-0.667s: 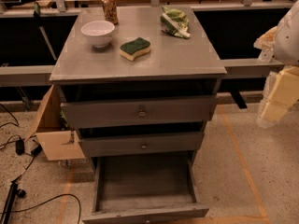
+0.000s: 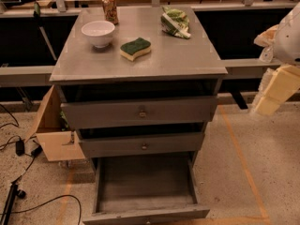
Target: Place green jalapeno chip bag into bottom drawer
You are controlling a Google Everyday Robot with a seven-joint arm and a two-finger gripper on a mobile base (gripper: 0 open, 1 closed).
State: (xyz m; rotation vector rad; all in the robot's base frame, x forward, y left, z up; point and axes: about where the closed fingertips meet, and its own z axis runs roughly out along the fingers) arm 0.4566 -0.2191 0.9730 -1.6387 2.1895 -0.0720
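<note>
The tool (image 2: 275, 92), its width I cannot tell, has the green jalapeno chip bag (image 2: 175, 21) well apart to its upper left on the worktop (image 2: 187, 60), so reaching it comes first.

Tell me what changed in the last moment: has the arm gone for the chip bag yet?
Only the gripper has shifted slightly. The gripper is at the right edge of the view, off to the side of the cabinet and away from the green jalapeno chip bag, which lies where it was at the back right of the top. The bottom drawer stays pulled open. The bowl, sponge and can are unmoved.
</note>
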